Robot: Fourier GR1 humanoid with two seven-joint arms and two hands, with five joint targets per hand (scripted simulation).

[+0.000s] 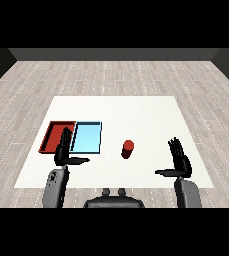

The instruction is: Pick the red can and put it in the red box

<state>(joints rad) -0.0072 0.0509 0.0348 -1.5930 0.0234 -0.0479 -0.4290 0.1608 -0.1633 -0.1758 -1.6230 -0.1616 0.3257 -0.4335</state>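
Now, step in hand: you have not yet reached for the can, so the approach and grasp are what to get right.
Landmark: take the small red cylindrical can (128,148) as your reference; it stands upright on the flat white bench (136,112), apart from both hands.
Right hand: your black right hand (179,161) sits to the right of the can and a little nearer you, fingers (175,145) straight and pointing up, thumb stretched toward the can, holding nothing.
Left hand: your black left hand (64,150) sits well to the left of the can, likewise spread flat with nothing in it, partly overlapping the near edge of the trays.
Trays: the shallow light blue tray (87,137) lies just left of the can; the shallow red tray (54,135) lies beyond it, further left, the two side by side and touching.
Which hand: the right looks the likelier choice, as nothing lies between it and the can, though it then has to carry across the blue tray.
How to grasp: bring the open palm in from the can's right side, level with its middle, and curl round only once the can is inside the span.
Risk: I judge a light upright can tips easily, so avoid nudging it with the thumb first.
Carry: lift clear before moving left over the blue tray's rim.
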